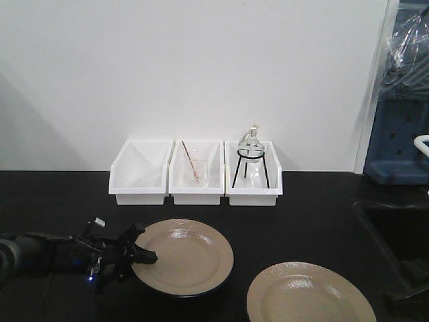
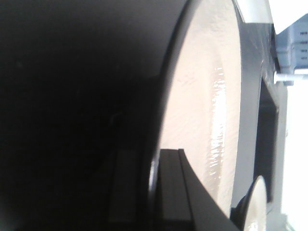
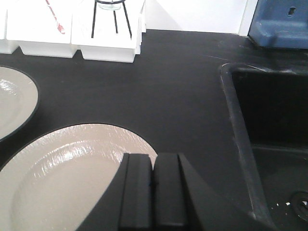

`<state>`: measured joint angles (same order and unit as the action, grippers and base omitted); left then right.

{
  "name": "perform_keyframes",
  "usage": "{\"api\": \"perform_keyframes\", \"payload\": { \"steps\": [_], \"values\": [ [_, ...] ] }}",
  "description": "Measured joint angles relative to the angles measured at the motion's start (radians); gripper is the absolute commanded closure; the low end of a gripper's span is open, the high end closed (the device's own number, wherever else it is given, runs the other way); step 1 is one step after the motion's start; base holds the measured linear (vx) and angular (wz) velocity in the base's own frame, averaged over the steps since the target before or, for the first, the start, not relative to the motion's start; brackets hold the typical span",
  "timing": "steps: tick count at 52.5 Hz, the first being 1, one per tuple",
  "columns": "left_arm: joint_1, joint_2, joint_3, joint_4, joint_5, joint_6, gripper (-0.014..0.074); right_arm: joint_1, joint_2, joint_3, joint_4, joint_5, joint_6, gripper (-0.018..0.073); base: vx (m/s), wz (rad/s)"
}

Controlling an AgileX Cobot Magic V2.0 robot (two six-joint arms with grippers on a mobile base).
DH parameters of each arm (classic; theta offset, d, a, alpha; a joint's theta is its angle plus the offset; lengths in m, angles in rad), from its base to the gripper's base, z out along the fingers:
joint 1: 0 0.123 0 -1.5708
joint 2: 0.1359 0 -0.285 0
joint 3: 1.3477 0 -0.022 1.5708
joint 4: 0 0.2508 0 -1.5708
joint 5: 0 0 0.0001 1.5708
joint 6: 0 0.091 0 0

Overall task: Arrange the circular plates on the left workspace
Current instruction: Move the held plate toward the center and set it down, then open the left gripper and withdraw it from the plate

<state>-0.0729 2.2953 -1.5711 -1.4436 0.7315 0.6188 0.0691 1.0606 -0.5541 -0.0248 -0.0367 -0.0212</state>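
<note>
Plate (image 1: 191,258) rim pinched, left hand (image 1: 144,255) nearly closed

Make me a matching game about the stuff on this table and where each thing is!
Things:
1. left plate
2. right plate
3. flask
4. sink

Places or states:
A. standing in the right bin
B. pinched at its rim by the left claw
C. a dark hollow at the far right
D. lying flat at the front, nothing gripping it

Pairs: 1-B, 2-D, 3-A, 4-C
</note>
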Motion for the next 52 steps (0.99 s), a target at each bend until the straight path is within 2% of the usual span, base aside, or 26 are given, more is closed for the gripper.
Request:
{"api": "perform_keyframes", "payload": {
  "steps": [8, 16, 30, 31, 32, 44, 48, 52],
  "values": [
    [0.0, 0.0, -0.003, 0.004, 0.001, 0.022, 0.013, 0.0, 0.0, 0.0, 0.0, 0.0, 0.0, 0.0563, 0.0, 0.0],
    [0.0, 0.0, -0.003, 0.04, 0.001, 0.027, 0.0051, 0.0, 0.0, 0.0, 0.0, 0.0, 0.0, 0.0563, 0.0, 0.0],
    [0.019, -0.021, -0.006, 0.199, 0.012, 0.041, 0.0052, 0.0, 0.0, 0.0, 0.0, 0.0, 0.0, 0.0563, 0.0, 0.0],
    [0.022, -0.025, -0.006, 0.216, 0.013, 0.041, 0.0052, 0.0, 0.0, 0.0, 0.0, 0.0, 0.0, 0.0563, 0.0, 0.0],
    [0.038, -0.047, -0.006, 0.289, 0.019, 0.041, 0.0052, 0.0, 0.0, 0.0, 0.0, 0.0, 0.0, 0.0563, 0.0, 0.0],
    [0.083, -0.116, -0.006, 0.475, 0.075, 0.001, 0.0055, 0.0, 0.0, 0.0, 0.0, 0.0, 0.0, 0.0563, 0.0, 0.0],
    [0.099, -0.147, -0.006, 0.532, 0.094, -0.019, 0.0077, 0.0, 0.0, 0.0, 0.0, 0.0, 0.0, 0.0563, 0.0, 0.0],
    [0.119, -0.186, -0.006, 0.563, 0.115, -0.026, 0.0136, 0.0, 0.0, 0.0, 0.0, 0.0, 0.0, 0.0563, 0.0, 0.0]
  ]
}}
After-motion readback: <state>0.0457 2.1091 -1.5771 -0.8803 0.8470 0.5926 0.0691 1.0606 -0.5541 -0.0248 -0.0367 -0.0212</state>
